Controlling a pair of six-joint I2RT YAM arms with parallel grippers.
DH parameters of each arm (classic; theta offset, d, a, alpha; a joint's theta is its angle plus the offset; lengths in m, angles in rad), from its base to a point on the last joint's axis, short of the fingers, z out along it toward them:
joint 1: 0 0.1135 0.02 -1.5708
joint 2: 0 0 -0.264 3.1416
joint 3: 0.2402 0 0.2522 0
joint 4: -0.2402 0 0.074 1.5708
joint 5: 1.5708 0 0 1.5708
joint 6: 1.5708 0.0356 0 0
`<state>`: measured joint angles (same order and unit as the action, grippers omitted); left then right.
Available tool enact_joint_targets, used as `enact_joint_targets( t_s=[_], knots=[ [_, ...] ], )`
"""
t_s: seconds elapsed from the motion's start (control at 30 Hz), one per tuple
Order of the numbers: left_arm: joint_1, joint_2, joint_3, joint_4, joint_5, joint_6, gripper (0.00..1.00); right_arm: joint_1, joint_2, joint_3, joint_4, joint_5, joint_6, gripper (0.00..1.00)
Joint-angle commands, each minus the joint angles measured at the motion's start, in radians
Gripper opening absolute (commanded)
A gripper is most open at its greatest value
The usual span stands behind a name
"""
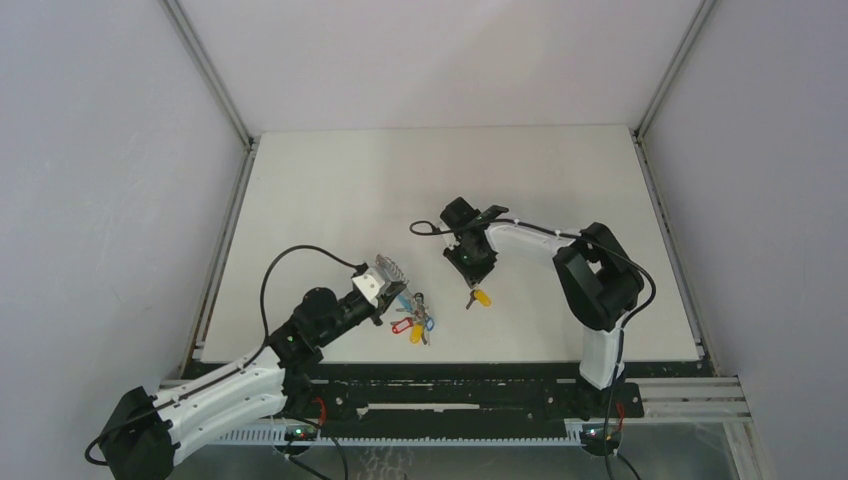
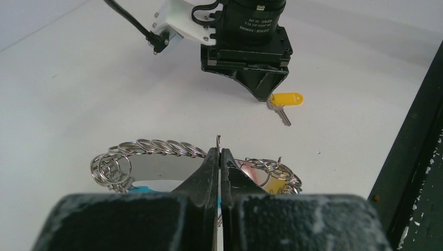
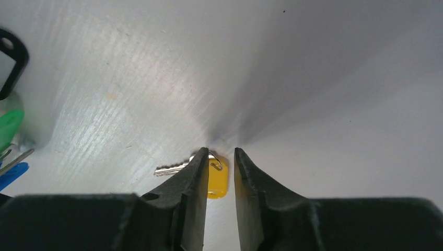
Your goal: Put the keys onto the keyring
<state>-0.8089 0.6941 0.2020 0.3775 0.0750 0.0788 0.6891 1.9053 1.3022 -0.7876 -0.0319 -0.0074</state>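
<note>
Surface: white table (image 1: pixel 330 200), enclosed by pale grey walls, with 2 arm bases mounted at its near edge.
Left gripper (image 2: pixel 220 157): jaws are pressed together, and 1 thin wire loop of the keyring (image 2: pixel 156 148) is pinched between the tips and stands up above them.
Keyring position: hanging above the table, spread to both sides of the left tips, with coloured tags (image 1: pixel 410 325) clustered beside it.
Right gripper (image 3: pixel 220 157): jaws are held narrowly apart, lowered to the table.
Yellow-headed key (image 3: pixel 218 180): laid flat, its head seen in the gap between the right tips, its blade running out behind 1 finger toward the keyring side.
Separation: key and keyring are apart.
</note>
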Motion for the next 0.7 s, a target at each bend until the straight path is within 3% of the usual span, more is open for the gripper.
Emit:
enact_joint_targets(
  t_s=[0.0,0.2,0.4,0.67],
  knots=[
    [0.004,-0.004,-0.002,0.08,0.012,-0.013,0.0,0.01,-0.136,-0.061,0.136,-0.006,-0.004,0.27],
    [0.004,-0.003,-0.001,0.081,0.016,-0.014,0.0,0.006,-0.342,-0.275,0.334,-0.07,0.017,0.28],
    [0.004,-0.004,-0.002,0.084,0.021,-0.016,0.0,-0.05,-0.53,-0.552,0.655,-0.167,0.052,0.26],
    [0.004,0.005,-0.001,0.088,0.025,-0.016,0.0,-0.174,-0.563,-0.781,1.035,-0.353,0.134,0.26]
  ],
)
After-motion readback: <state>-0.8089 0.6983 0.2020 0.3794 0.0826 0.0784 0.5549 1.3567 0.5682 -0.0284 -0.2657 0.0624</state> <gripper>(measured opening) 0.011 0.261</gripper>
